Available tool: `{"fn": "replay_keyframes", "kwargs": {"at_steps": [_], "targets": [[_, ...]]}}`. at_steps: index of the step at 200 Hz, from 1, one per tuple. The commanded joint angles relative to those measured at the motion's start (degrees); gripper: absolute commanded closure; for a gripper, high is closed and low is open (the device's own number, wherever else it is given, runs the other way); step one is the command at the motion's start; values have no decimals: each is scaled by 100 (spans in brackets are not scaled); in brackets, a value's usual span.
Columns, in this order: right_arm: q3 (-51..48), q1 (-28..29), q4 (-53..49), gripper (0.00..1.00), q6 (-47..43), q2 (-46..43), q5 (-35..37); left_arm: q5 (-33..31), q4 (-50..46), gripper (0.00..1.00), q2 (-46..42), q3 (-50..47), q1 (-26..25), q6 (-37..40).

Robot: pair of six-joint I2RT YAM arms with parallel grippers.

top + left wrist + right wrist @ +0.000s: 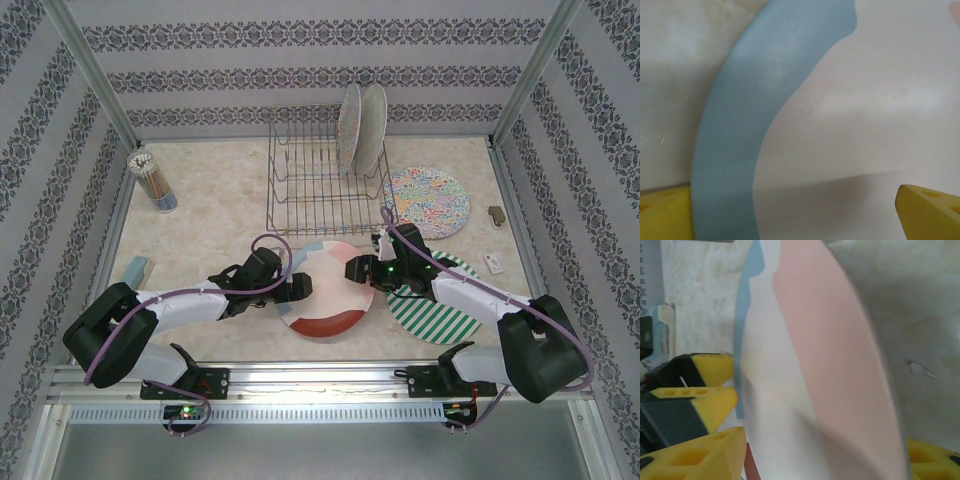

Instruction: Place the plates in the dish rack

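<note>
A cream plate (325, 295) with blue, pink and rust rim blocks sits tilted at the table's middle front. My left gripper (300, 290) is open at its left edge; in the left wrist view its yellow fingertips (665, 215) stand wide apart with the plate's rim between them. My right gripper (355, 270) straddles the right rim, and its fingers (700, 455) lie on either side of the plate (815, 365), still apart. The dish rack (300, 190) holds two upright plates (360, 125) at its right end. A floral plate (428, 200) and a green-white striped plate (445, 310) lie flat on the right.
A cup of pencils (155, 182) stands at the back left. A pale blue block (133, 268) lies by the left wall. A small dark object (496, 213) and a white tag (493, 263) lie near the right wall. Patterned walls close the table on three sides.
</note>
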Motion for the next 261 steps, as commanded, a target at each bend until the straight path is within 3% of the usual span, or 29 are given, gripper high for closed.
{"fn": "replay_keyframes", "kwargs": {"at_steps": [1, 87, 194, 261], "targets": [[97, 54, 291, 43, -17, 27, -355, 550, 1080, 0, 596, -62, -194, 2], [63, -109, -222, 47, -96, -504, 23, 524, 1072, 0, 551, -97, -194, 9], [-246, -269, -134, 65, 110, -745, -179, 501, 1002, 0, 470, -66, -198, 16], [-272, -349, -261, 81, 149, -972, -213, 505, 959, 0, 453, -36, -194, 42]]}}
